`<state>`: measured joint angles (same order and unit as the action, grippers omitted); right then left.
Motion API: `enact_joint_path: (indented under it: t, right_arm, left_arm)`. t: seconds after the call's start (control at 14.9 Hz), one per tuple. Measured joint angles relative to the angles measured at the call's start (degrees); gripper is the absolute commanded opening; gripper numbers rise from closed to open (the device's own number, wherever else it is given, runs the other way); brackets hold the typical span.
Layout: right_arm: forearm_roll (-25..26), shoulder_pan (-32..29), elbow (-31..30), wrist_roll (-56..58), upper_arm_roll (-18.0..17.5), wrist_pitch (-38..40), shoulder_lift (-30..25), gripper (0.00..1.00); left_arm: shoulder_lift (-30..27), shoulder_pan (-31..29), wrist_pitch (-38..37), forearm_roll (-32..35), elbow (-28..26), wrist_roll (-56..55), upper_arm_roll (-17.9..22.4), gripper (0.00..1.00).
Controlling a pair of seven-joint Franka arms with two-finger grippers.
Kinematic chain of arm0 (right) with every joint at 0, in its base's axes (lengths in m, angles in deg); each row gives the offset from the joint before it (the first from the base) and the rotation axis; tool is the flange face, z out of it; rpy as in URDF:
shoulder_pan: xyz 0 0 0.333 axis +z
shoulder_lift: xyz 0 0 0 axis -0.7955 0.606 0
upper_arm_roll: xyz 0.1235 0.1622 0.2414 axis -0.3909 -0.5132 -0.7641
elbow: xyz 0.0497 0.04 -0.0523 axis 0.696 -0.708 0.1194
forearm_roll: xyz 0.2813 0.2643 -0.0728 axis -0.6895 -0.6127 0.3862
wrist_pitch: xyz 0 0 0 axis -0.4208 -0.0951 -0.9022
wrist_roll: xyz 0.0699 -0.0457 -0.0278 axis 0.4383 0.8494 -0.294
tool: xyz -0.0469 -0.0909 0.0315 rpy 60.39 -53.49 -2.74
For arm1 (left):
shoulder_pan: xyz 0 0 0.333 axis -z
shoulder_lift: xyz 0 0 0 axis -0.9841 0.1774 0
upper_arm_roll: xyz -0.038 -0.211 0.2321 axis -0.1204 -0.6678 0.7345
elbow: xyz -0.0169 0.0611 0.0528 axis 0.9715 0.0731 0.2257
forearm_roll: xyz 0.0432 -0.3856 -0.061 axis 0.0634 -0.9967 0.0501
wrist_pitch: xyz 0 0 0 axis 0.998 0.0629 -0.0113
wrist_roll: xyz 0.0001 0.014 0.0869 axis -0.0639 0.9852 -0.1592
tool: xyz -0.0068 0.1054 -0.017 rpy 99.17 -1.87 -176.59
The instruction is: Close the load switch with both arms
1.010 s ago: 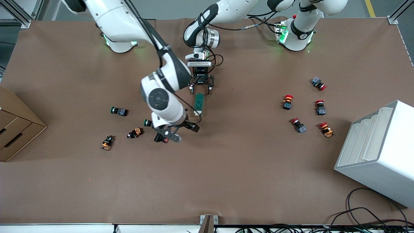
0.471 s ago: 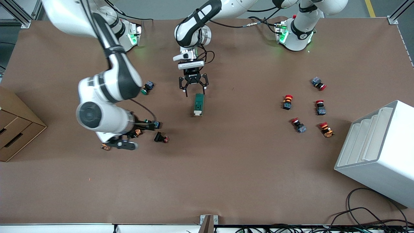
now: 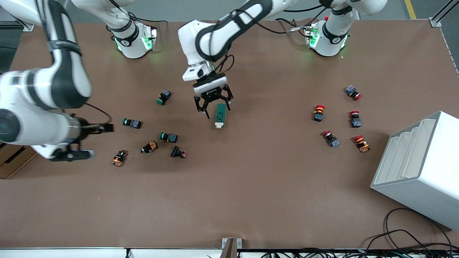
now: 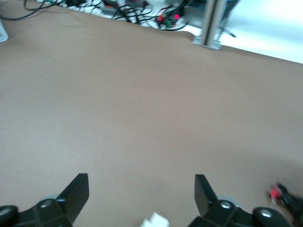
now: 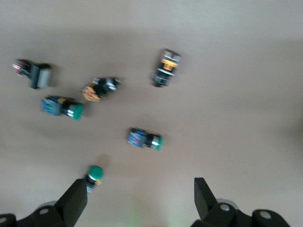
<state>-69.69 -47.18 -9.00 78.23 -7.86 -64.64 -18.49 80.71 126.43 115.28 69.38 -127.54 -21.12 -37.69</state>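
Left hand [image 3: 212, 106] hangs open above load switch [image 3: 220, 115] on brown table [image 3: 251, 179].

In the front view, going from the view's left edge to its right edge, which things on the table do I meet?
Cardboard box → green-capped push buttons → load switch → red-capped push buttons → white rack.

The right claw [image 3: 89, 141] is motion-blurred at the front view's 9 o'clock edge, its arm cut off there. In the left wrist view only a white corner of the load switch [image 4: 155, 221] shows at 6 o'clock.
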Motion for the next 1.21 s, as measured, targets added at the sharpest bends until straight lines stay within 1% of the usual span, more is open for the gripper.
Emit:
enact_joint_path:
  t: [0.13,0.34,0.54,0.74,1.08,1.21]
  right_arm:
    - [1.97,-0.76,2.9,0.81,-0.02,3.82,-0.15,1.0]
    - [2.91,-1.05,6.44,1.56,-0.13,7.86,-0.22,1.0]
    - [3.13,-3.08,9.19,3.53,-0.11,9.14,-0.22,1.0]
    - [3.13,-5.04,10.59,4.4,-0.14,10.14,-0.2,1.0]
    - [3.12,-5.09,11.63,4.42,-1.09,10.21,-0.2,1.0]
    - [3.12,-5.03,12.2,4.41,-1.42,10.94,-0.2,1.0]
  left_arm:
    - [-3.17,-4.56,0.0,-7.14,0.19,5.75,0.11,1.0]
    - [-7.2,-12.76,-0.03,-16.8,0.45,15.16,0.38,1.0]
    - [-10.17,-21.09,-0.01,-22.63,0.63,24.89,0.41,1.0]
    - [-12.77,-27.95,-0.13,-28.45,1.44,35.38,0.33,1.0]
    - [-18.14,-36.82,-4.82,-37.52,2.07,52.58,0.36,1.0]
    - [-21.66,-41.97,-6.2,-43.85,2.19,61.36,0.44,1.0]
